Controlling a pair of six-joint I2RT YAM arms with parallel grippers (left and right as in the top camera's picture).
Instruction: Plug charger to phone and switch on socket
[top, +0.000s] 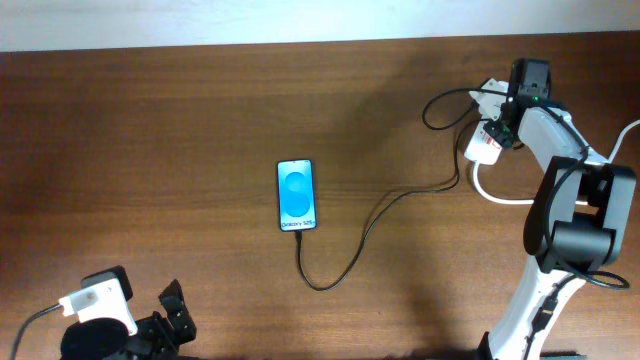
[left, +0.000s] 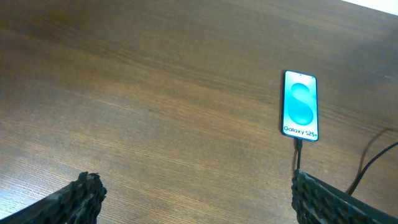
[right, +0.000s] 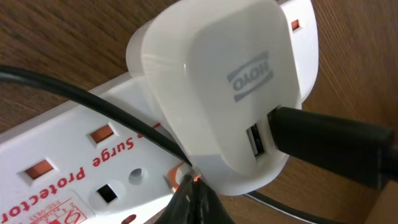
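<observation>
The phone (top: 296, 195) lies flat mid-table, its blue screen lit. The charger's thin black cable (top: 372, 220) enters the phone's lower end (left: 298, 149), loops, and runs right to the white adapter (right: 217, 81). That adapter sits plugged into the white socket (top: 482, 150) with red lettering (right: 68, 168). My right gripper (right: 196, 190) is shut, and its tips press a glowing orange-red switch (right: 183, 176) beside the adapter. My left gripper (left: 202, 199) hangs open near the table's front left, holding nothing, with the phone well ahead of it.
A thick white cord (top: 500, 196) curves from the socket under the right arm and off to the right. A second red switch (right: 102, 133) shows further along the strip. Bare wooden table (top: 150, 150) surrounds the phone.
</observation>
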